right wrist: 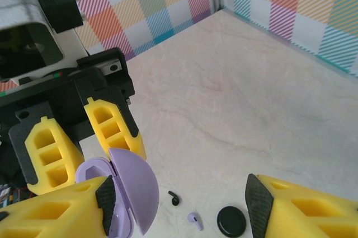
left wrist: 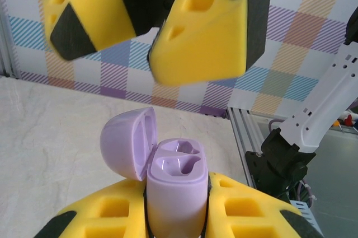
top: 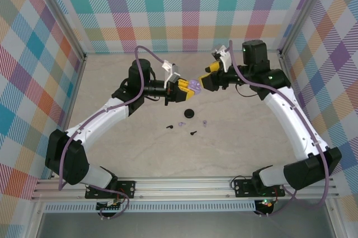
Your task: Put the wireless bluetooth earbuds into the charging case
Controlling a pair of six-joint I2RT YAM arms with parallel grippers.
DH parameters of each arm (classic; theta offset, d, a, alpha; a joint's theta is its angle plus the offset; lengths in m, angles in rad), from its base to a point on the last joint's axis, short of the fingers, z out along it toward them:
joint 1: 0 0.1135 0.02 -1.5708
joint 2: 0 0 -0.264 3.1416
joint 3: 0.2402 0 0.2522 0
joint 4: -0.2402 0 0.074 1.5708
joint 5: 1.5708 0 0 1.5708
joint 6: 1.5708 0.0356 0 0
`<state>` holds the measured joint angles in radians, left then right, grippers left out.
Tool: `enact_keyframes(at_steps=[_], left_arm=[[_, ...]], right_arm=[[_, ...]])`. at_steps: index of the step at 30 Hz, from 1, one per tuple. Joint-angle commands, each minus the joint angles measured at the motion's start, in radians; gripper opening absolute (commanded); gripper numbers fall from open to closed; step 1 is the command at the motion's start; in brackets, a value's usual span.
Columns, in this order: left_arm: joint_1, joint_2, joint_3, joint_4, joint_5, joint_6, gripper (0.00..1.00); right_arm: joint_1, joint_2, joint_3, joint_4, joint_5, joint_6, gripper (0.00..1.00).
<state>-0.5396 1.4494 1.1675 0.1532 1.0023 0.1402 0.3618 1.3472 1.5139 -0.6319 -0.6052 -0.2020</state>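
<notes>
My left gripper [top: 182, 88] is shut on the lilac charging case [left wrist: 173, 165], holding it above the table. Its lid [left wrist: 127, 141] stands open and both sockets are empty. My right gripper [right wrist: 182, 207] is open right beside the case [right wrist: 126, 193], both fingers clear of it and nothing between its jaws. From the left wrist, the right gripper's fingers [left wrist: 204, 31] hang just above the case. On the table lie two black earbuds [top: 169, 126] [top: 193, 133] and two lilac earbuds [top: 181, 123] [top: 205, 122].
A round black case [top: 189, 114] lies shut on the table below the grippers, near the earbuds. Checked walls [top: 179, 8] enclose the table at the back and sides. An aluminium rail [top: 184, 185] runs along the near edge.
</notes>
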Motion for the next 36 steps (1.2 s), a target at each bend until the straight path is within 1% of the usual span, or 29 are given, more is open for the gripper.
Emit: enact_keyframes(at_steps=[1, 4, 8, 11, 16, 21, 25, 29, 32, 36], left_arm=[[-0.011, -0.019, 0.002, 0.001, 0.007, 0.016, 0.12], [-0.004, -0.014, 0.004, 0.011, 0.008, -0.014, 0.12], [0.001, -0.023, -0.007, 0.020, 0.003, -0.025, 0.12], [0.004, -0.034, -0.026, 0.043, 0.002, -0.047, 0.12], [0.010, -0.052, -0.065, 0.098, -0.005, -0.088, 0.12], [0.010, -0.080, -0.118, 0.168, -0.020, -0.126, 0.12], [0.010, -0.101, -0.162, 0.248, -0.027, -0.171, 0.12], [0.010, -0.111, -0.184, 0.288, -0.033, -0.201, 0.12], [0.007, -0.120, -0.190, 0.286, -0.035, -0.199, 0.12], [0.004, -0.136, -0.191, 0.253, -0.047, -0.172, 0.12]], right_arm=[[-0.017, -0.050, -0.027, 0.031, 0.080, 0.053, 0.65], [-0.027, -0.055, -0.059, 0.005, 0.192, 0.092, 0.69], [-0.027, -0.014, -0.092, -0.067, 0.342, 0.172, 0.68], [-0.027, 0.014, -0.140, -0.093, 0.404, 0.231, 0.68], [-0.027, 0.045, -0.243, -0.082, 0.436, 0.314, 0.67], [-0.027, 0.105, -0.322, -0.057, 0.364, 0.378, 0.67], [-0.016, 0.167, -0.379, -0.017, 0.327, 0.417, 0.63], [0.013, 0.261, -0.358, -0.044, 0.357, 0.469, 0.59], [0.052, 0.344, -0.309, -0.079, 0.407, 0.490, 0.55], [0.090, 0.416, -0.264, -0.093, 0.464, 0.524, 0.50]])
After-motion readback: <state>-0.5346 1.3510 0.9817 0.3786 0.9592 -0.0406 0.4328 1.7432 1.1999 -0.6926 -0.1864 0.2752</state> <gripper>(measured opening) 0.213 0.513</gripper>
